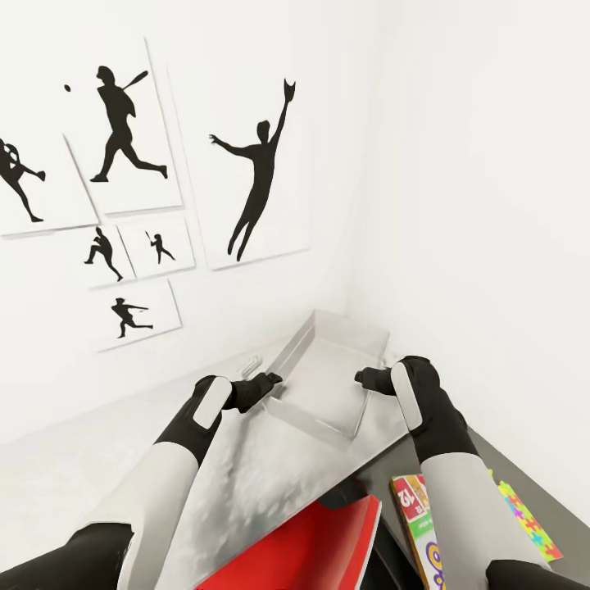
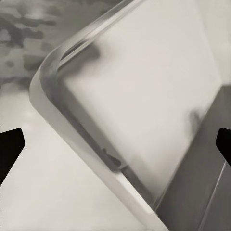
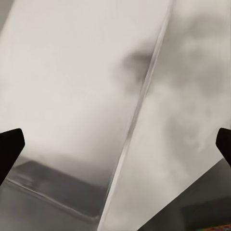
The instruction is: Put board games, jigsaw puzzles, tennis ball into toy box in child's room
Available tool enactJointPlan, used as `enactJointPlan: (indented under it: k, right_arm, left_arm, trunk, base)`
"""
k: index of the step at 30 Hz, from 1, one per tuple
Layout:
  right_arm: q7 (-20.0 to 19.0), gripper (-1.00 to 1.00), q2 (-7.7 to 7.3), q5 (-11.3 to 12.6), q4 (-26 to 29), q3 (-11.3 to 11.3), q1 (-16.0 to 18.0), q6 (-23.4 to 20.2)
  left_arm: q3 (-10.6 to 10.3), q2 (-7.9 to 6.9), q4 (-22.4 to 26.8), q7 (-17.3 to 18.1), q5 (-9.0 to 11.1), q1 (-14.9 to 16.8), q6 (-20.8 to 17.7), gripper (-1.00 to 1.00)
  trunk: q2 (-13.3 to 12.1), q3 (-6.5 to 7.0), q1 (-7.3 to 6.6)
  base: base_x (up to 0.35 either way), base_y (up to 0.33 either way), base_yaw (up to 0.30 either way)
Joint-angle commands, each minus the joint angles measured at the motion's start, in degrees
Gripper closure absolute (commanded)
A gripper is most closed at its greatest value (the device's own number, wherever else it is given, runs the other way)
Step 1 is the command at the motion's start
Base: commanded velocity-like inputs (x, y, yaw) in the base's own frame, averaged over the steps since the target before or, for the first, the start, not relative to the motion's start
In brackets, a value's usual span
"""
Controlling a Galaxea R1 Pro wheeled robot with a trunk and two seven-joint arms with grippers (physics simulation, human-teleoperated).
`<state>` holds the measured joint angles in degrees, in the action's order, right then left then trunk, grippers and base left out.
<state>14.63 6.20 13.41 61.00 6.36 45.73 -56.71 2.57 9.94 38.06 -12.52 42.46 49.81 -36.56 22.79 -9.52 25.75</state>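
Observation:
The toy box (image 1: 328, 381), a shallow light-grey tray, lies on the table (image 1: 254, 475) near the room's corner with nothing showing inside it. My left gripper (image 1: 269, 385) hovers at its left rim and my right gripper (image 1: 367, 378) at its right rim. In the left wrist view the left gripper (image 2: 115, 144) is open over a rounded corner of the toy box (image 2: 144, 86). In the right wrist view the right gripper (image 3: 115, 147) is open over the toy box's wall (image 3: 72, 86). A green-white-red board game (image 1: 418, 516) and a jigsaw puzzle (image 1: 528, 520) lie near my right forearm.
White walls meet in a corner just behind the tray. Black baseball-player posters (image 1: 254, 176) hang on the left wall. A red flat cover (image 1: 303, 549) lies at the table's near end, beside the lower dark grey section (image 1: 492, 463).

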Motion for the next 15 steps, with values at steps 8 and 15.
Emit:
enactJointPlan:
  k: [8,15]
  right_arm:
    - [0.45,-1.00,-0.03,0.57,0.08,0.17,-0.13,-0.21]
    - [0.38,-1.00,-0.05,0.63,-0.01,0.44,-0.28,-0.19]
  left_arm:
    - [0.24,0.06,-1.00,-0.49,0.55,0.04,-0.03,-1.00]
    - [0.23,0.06,-1.32,-0.49,0.52,0.04,0.00,-1.00]
  trunk:
    - [0.13,-0.81,0.03]
    - [0.13,-1.42,0.03]
  base:
    - [0.000,0.000,0.000]
    - [0.000,0.000,0.000]
